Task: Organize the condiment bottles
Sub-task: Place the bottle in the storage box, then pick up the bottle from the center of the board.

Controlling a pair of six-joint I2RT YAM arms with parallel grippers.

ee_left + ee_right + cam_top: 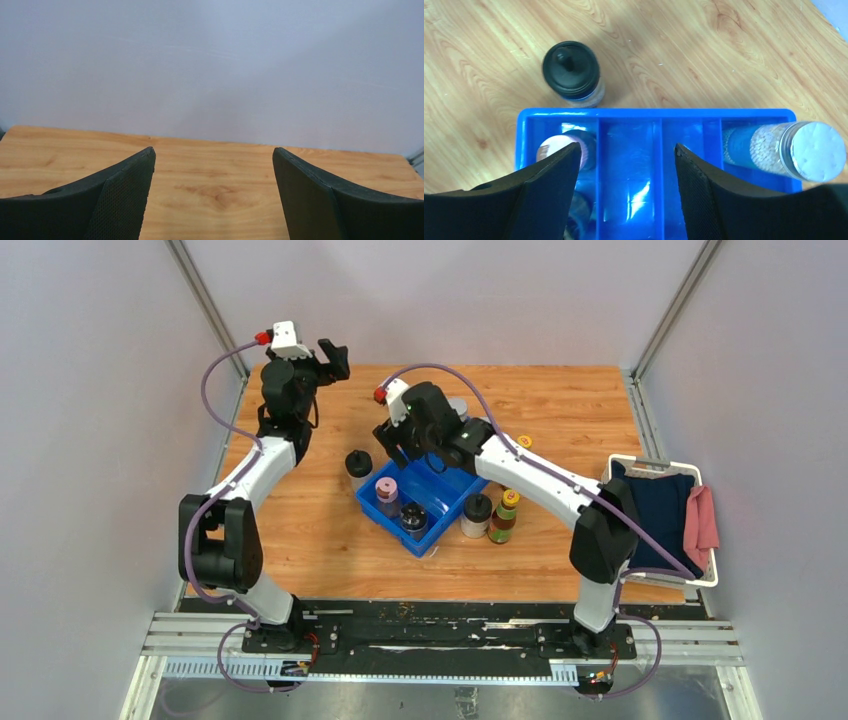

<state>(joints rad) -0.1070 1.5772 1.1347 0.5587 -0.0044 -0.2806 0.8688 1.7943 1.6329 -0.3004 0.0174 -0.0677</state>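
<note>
Right pincer (626, 150): released, empty, over middle compartments of blue tray (654, 114). Black-lidded jar (571, 72): upright on table (724, 50), just outside tray's wall, ahead-left of that pincer; likely next pick. Left pincer (212, 150): released, empty, raised well apart. Open wood beyond jar; tray wall close behind.

The top view looks down from behind on the whole wooden table (320, 530). The right wrist view looks straight down, close over the blue divided plastic tray (654, 114) at the top view's centre. The left wrist view faces level toward the grey wall (210, 60).
</note>
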